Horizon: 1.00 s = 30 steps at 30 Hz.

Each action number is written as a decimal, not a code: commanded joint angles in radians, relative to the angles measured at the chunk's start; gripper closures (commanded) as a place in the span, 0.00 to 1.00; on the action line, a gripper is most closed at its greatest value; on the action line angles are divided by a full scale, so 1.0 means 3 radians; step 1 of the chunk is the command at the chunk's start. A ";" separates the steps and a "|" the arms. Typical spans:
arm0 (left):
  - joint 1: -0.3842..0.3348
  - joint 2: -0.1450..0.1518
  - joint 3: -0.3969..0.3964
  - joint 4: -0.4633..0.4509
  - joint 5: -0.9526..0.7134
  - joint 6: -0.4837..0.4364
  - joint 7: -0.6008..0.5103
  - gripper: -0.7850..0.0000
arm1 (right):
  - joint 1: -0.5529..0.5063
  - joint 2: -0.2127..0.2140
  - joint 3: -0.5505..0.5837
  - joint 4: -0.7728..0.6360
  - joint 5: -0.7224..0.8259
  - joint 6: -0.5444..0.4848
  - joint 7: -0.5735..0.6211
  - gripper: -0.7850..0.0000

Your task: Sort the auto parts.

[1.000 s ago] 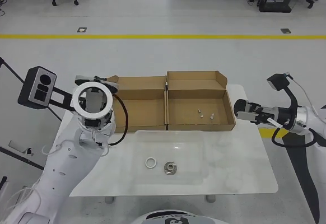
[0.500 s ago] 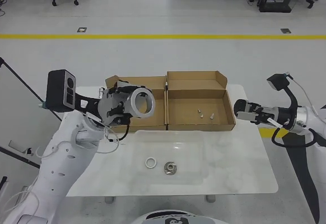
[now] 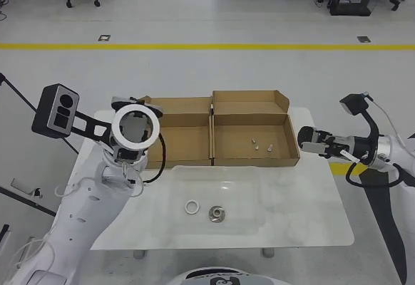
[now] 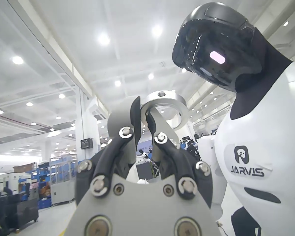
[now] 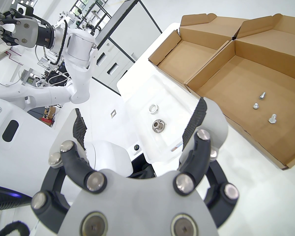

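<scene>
My left gripper [image 4: 143, 114] is raised high over the table's left end, fingers pointing up, shut on a metal collar ring [image 4: 182, 109]. From above, that ring [image 3: 115, 130] looms large beside the left cardboard box [image 3: 186, 139], which holds nothing. The right box [image 3: 236, 142] contains three bolts [image 3: 256, 149]. A small white ring [image 3: 192, 207] and a flanged metal hub [image 3: 215, 213] lie in the clear tray [image 3: 243, 199]. My right gripper [image 3: 304, 141] hangs open past the right box, off the table's right side.
The white table [image 3: 307, 206] has bare room to the right of the tray. In the right wrist view the bolts [image 5: 255, 106], white ring [image 5: 153, 108] and hub [image 5: 158, 125] lie beyond the open right gripper [image 5: 140, 124]. A grey cabinet [image 5: 127, 37] stands left of the table.
The left wrist swung the held collar ring right toward the boxes, then back; it now sits slightly right of where it was a second ago. The right arm has not moved.
</scene>
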 commanded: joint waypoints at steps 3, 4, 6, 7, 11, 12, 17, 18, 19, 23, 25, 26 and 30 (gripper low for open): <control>-0.0022 0.0004 -0.0001 0.0005 0.0073 0.0000 -0.0047 1.00 | 0.0000 0.0000 0.0000 0.0000 0.0001 0.0000 0.0000 0.00; -0.0022 0.0004 -0.0001 0.0005 0.0073 0.0000 -0.0047 1.00 | 0.0000 0.0000 0.0000 0.0000 0.0001 0.0000 0.0000 0.00; -0.0022 0.0004 -0.0001 0.0005 0.0073 0.0000 -0.0047 1.00 | 0.0000 0.0000 0.0000 0.0000 0.0001 0.0000 0.0000 0.00; -0.0022 0.0004 -0.0001 0.0005 0.0073 0.0000 -0.0047 1.00 | 0.0000 0.0000 0.0000 0.0000 0.0001 0.0000 0.0000 0.00; -0.0022 0.0004 -0.0001 0.0005 0.0073 0.0000 -0.0047 1.00 | 0.0000 0.0000 0.0000 0.0000 0.0001 0.0000 0.0000 0.00; -0.0006 0.0002 -0.0003 -0.0005 0.0049 0.0039 -0.0063 1.00 | 0.0000 0.0000 0.0000 0.0000 0.0001 0.0000 0.0000 0.00; 0.0055 0.0016 -0.0058 0.0156 -0.0083 0.0417 -0.0672 1.00 | 0.0000 0.0000 0.0000 0.0000 0.0001 0.0000 0.0000 0.00; 0.0069 0.0023 -0.0062 0.0208 -0.0126 0.0492 -0.0861 1.00 | 0.0000 0.0000 0.0000 0.0000 0.0001 0.0000 0.0000 0.00; 0.0091 0.0025 -0.0062 0.0217 -0.0268 0.0546 -0.0955 1.00 | 0.0000 0.0000 0.0000 0.0000 0.0001 0.0000 0.0000 0.00; 0.0102 0.0029 -0.0078 0.0325 -0.0520 0.0714 -0.1308 1.00 | 0.0000 0.0000 0.0000 0.0000 0.0001 0.0000 0.0000 0.00; 0.0053 0.0021 -0.0080 0.0382 -0.0561 0.0769 -0.1407 1.00 | 0.0000 0.0000 0.0000 0.0000 0.0001 0.0000 0.0000 0.00; 0.0003 0.0014 -0.0076 0.0418 -0.0580 0.0810 -0.1445 1.00 | 0.0000 0.0000 0.0000 0.0000 0.0001 0.0000 0.0000 0.00; -0.0287 -0.0020 -0.0047 0.0631 -0.0561 0.1058 -0.1705 1.00 | 0.0000 0.0000 0.0000 0.0000 0.0001 0.0000 0.0000 0.00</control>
